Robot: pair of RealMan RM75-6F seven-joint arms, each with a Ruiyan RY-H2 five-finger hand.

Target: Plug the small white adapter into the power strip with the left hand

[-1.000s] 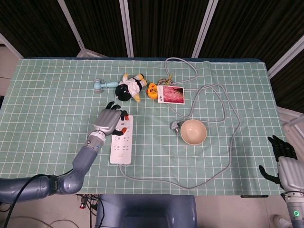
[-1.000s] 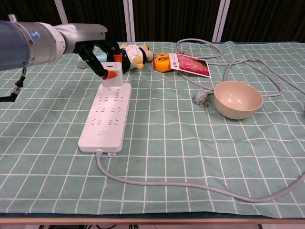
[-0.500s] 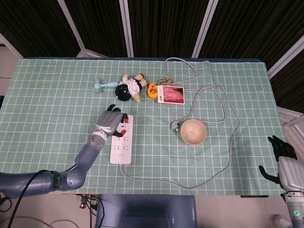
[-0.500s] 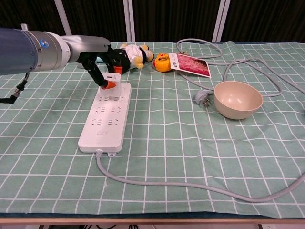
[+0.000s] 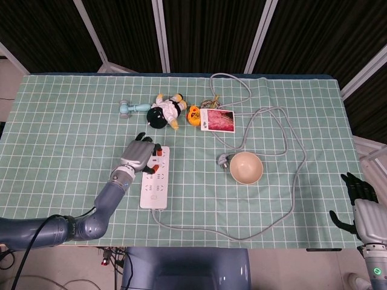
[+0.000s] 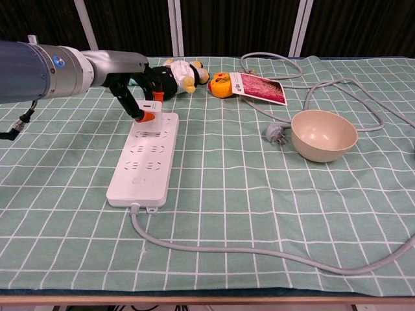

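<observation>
The white power strip (image 6: pixel 146 158) (image 5: pixel 156 177) lies lengthwise on the green checked cloth, its cable running off the near end. The small white adapter (image 6: pixel 152 111) stands upright on the strip's far end, its base against the sockets there. My left hand (image 6: pixel 133 87) (image 5: pixel 139 156) holds the adapter from above and from the left, with orange-tipped fingers (image 6: pixel 148 116) pinching its sides. In the head view the adapter's top shows between the fingertips. My right hand (image 5: pixel 363 205) hangs off the table's right edge, fingers apart and holding nothing.
A beige bowl (image 6: pixel 323 135) sits right of the strip with a loose grey plug (image 6: pixel 275 133) beside it. A grey cable (image 6: pixel 337 91) loops across the right side. A plush doll (image 6: pixel 178 74), an orange toy (image 6: pixel 221 84) and a red card (image 6: pixel 260 88) lie behind the strip.
My left hand has lowered the adapter from above the strip's far end down onto its sockets. The right hand has not moved.
</observation>
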